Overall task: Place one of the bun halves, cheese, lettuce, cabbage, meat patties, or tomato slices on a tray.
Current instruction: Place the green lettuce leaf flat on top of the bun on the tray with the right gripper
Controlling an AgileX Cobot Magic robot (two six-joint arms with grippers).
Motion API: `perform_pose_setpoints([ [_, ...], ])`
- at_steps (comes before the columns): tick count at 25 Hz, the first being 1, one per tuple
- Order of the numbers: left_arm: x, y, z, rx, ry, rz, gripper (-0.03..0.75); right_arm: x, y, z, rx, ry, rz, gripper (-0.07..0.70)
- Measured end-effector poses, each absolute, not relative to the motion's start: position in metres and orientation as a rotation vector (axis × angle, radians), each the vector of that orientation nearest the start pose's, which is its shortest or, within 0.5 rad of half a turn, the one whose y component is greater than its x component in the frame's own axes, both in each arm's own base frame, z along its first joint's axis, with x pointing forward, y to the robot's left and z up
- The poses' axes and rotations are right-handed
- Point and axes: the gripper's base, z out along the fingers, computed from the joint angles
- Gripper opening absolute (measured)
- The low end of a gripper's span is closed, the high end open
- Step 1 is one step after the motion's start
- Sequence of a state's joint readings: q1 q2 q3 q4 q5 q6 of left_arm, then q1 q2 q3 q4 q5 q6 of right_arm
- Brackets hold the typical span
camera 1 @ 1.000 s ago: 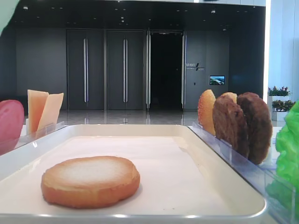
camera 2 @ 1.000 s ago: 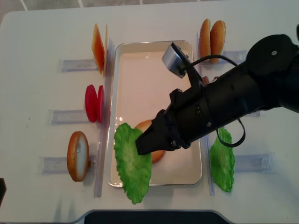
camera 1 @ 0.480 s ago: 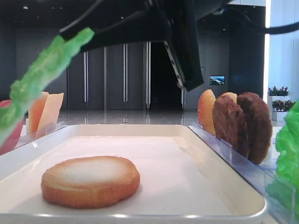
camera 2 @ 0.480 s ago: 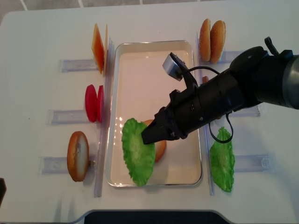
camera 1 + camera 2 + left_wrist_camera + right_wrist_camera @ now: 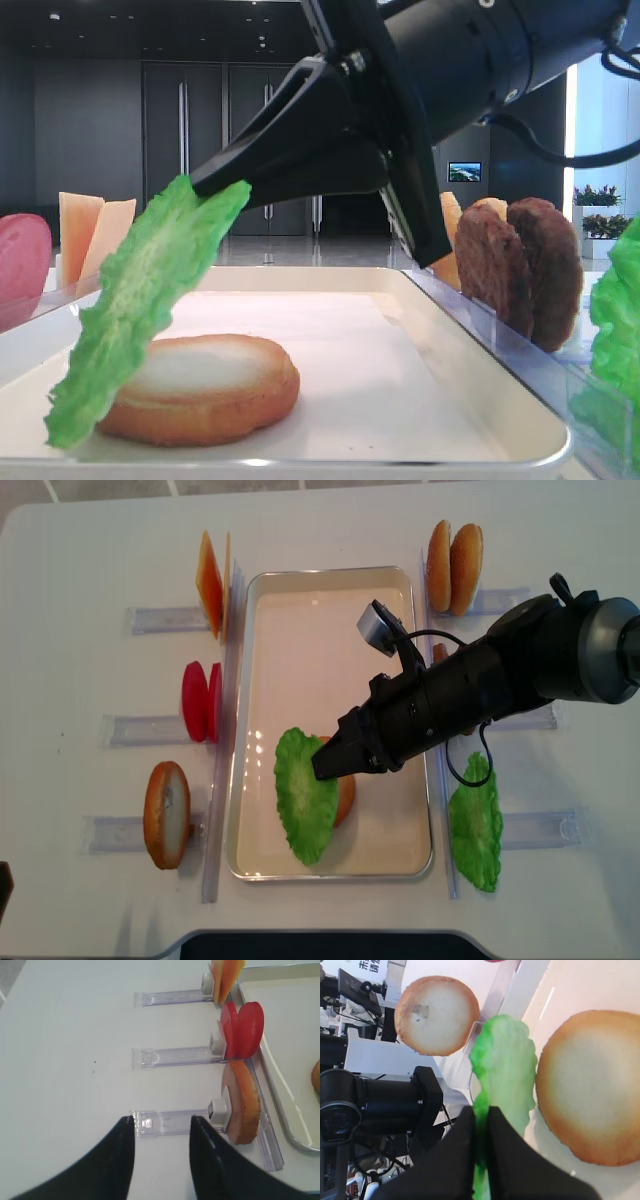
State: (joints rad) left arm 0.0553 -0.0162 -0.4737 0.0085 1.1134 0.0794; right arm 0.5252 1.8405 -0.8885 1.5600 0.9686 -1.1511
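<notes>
My right gripper [image 5: 322,770] is shut on the edge of a ruffled green lettuce [image 5: 305,798] leaf. The leaf hangs tilted over the white tray [image 5: 320,650], and its lower part lies against a bun half [image 5: 345,798] flat on the tray. In the low exterior view the lettuce [image 5: 150,300] leans on the front left of that bun half [image 5: 215,385]. The right wrist view has the black fingers pinching the lettuce [image 5: 505,1070] beside the bun half [image 5: 590,1105]. My left gripper [image 5: 161,1122] stands open and empty over the table left of the tray.
Clear holders flank the tray. On the left stand cheese [image 5: 209,580], tomato slices [image 5: 200,702] and a bun half [image 5: 166,813]. On the right stand two bun halves [image 5: 452,553], meat patties [image 5: 520,270] and another lettuce leaf [image 5: 475,825].
My right gripper has carried the lettuce back and slightly right from over the tray's front rim and lowered it onto the bun half. The left gripper has not moved.
</notes>
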Motion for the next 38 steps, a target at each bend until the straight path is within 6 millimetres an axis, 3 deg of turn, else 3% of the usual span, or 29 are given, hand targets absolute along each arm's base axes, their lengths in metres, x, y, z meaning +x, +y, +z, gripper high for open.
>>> perform_pose_setpoints([
  [38, -0.0067, 0.0003, 0.2657, 0.025, 2.108, 0.091, 0.283, 0.2536, 0.2261, 0.1617, -0.624, 2.427, 1.427, 0.069],
])
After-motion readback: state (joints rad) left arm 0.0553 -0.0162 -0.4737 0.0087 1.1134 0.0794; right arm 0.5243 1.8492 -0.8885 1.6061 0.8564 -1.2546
